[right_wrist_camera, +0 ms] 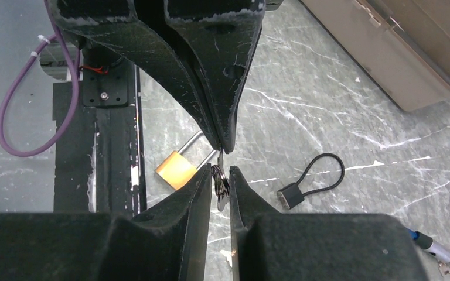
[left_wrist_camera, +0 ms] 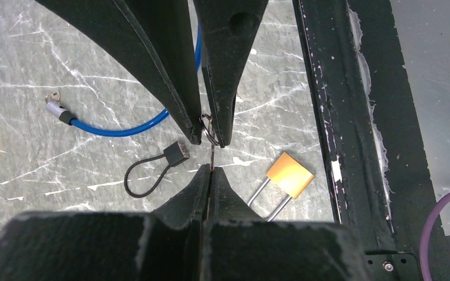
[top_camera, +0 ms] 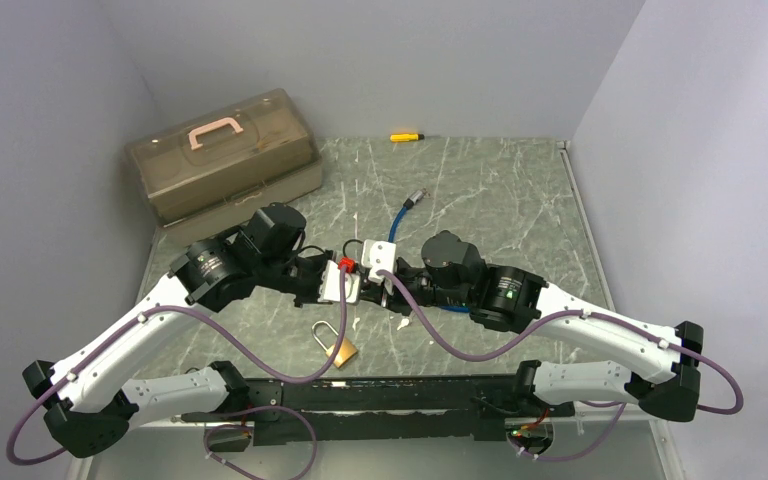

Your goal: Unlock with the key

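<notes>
The small metal key [left_wrist_camera: 211, 157] hangs in the air between my two grippers, above the table's near middle. My left gripper [left_wrist_camera: 211, 168] is shut on the key's blade. My right gripper [right_wrist_camera: 220, 171] faces it tip to tip, its jaws a narrow gap apart, with the key ring [right_wrist_camera: 220, 181] and the key's head [right_wrist_camera: 221, 201] in that gap. The brass padlock [top_camera: 338, 345] lies flat on the table just below the grippers, nearer the bases, its shackle pointing away from me. In the top view the left gripper [top_camera: 358, 292] and right gripper [top_camera: 378, 290] meet.
A black loop cable lock [left_wrist_camera: 152, 170] lies close to the padlock [left_wrist_camera: 290, 174]. A blue cable [top_camera: 400, 215] and a yellow screwdriver [top_camera: 406, 135] lie farther back. A brown toolbox [top_camera: 222, 165] stands at the back left. The black base rail [top_camera: 380, 395] runs along the near edge.
</notes>
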